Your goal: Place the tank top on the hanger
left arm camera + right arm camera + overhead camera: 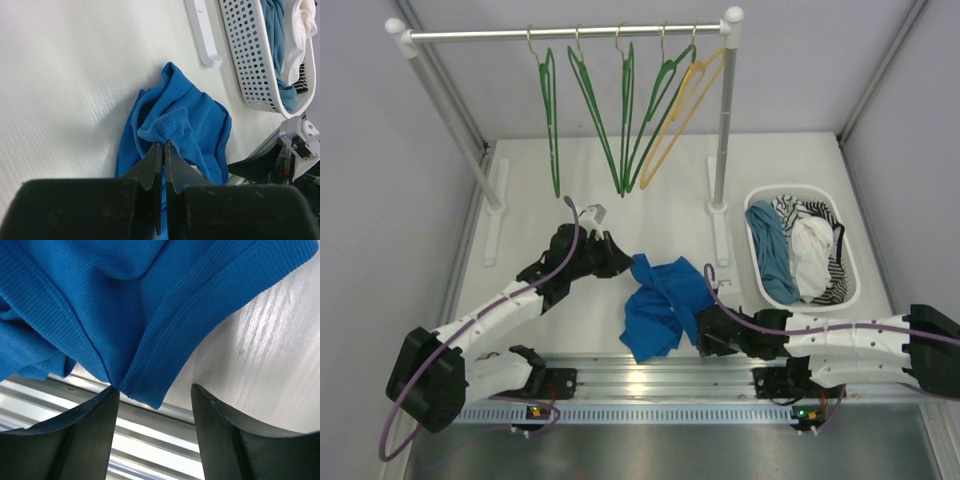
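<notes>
The royal-blue tank top (660,305) lies crumpled on the table near the front rail, between the arms. My left gripper (623,264) is shut on a fold at its upper left edge; in the left wrist view the fingertips (164,145) pinch the blue fabric (185,130). My right gripper (703,333) is open at the top's right lower edge; in the right wrist view a ribbed hem (150,315) hangs between its spread fingers (155,392). Several green hangers (552,110) hang from the rail at the back.
A yellow-orange hanger (682,110) hangs at the right of the rail (570,33). A white perforated basket (852,290) at the right holds a grey-blue garment (772,250) and a white striped cloth (815,255). The rack's feet (495,210) lie on the table.
</notes>
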Controlling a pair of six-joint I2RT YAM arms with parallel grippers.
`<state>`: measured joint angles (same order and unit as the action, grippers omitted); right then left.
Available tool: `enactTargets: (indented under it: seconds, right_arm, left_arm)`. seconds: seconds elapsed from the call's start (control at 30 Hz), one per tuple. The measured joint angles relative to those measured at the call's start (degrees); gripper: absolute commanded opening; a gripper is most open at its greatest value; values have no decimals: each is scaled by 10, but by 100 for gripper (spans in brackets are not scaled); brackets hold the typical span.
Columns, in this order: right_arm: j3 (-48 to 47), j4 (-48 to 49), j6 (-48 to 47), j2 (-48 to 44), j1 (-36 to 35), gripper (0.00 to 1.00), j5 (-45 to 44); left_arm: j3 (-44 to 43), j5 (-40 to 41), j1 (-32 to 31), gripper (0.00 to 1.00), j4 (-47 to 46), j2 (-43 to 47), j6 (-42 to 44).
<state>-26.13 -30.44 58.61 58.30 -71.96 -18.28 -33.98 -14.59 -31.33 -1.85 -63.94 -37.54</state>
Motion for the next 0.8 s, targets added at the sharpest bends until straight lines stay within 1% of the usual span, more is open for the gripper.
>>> enactTargets:
  seconds: [0.03, 0.13, 0.17, 0.2, 0.23, 0.3, 0.37, 0.43, 0.5, 0.53, 0.57, 0.6, 0.7, 0.8]
  right_arm:
    - [4, 10, 1, 8, 0, 58, -5]
    - [5, 40, -2, 22, 0, 25, -24]
    - [5, 46, -2, 23, 0, 9, -32]
    - [4, 48, -5, 21, 0, 4, -42]
    - [0, 44, -7, 19, 0, 0, -50]
    - [-24, 18, -11, 10, 0, 0, -68]
    - [-79, -26, -22, -4, 0, 0, -94]
    - [-168, -79, -41, -24, 3, 0, -123]
    - [-261, -113, -71, -41, 22, 0, -139]
    - [-323, -127, -94, -49, 42, 0, -147]
    - [-365, -134, -114, -52, 68, 0, -145]
    - [-413, -139, -140, -57, 106, 0, -144]
    - [-520, -161, -212, -51, 212, 0, -121]
    - [-612, -185, -277, -21, 281, 0, -83]
  left_arm:
    - [-2, 0, 0, 0, 2, 1, 1]
    - [-5, 0, 0, 0, 7, 6, 3]
    - [-7, 0, 0, 0, 9, 9, 5]
    - [-9, -1, 0, 0, 13, 12, 7]
    - [-14, -2, 0, 0, 25, 17, 9]
    - [-28, -3, 0, 0, 47, 26, 18]
    - [-54, -5, 0, 0, 77, 37, 31]
    - [-83, -5, 0, 0, 103, 50, 44]
    - [-123, -5, 0, 0, 130, 63, 59]
    - [-147, -5, 0, 0, 144, 67, 65]
    - [-172, -5, 0, 0, 158, 69, 73]
    - [-199, -4, 0, 0, 169, 70, 79]
    - [-282, 0, 0, 0, 194, 69, 96]
    - [-355, 3, 0, 0, 221, 64, 108]
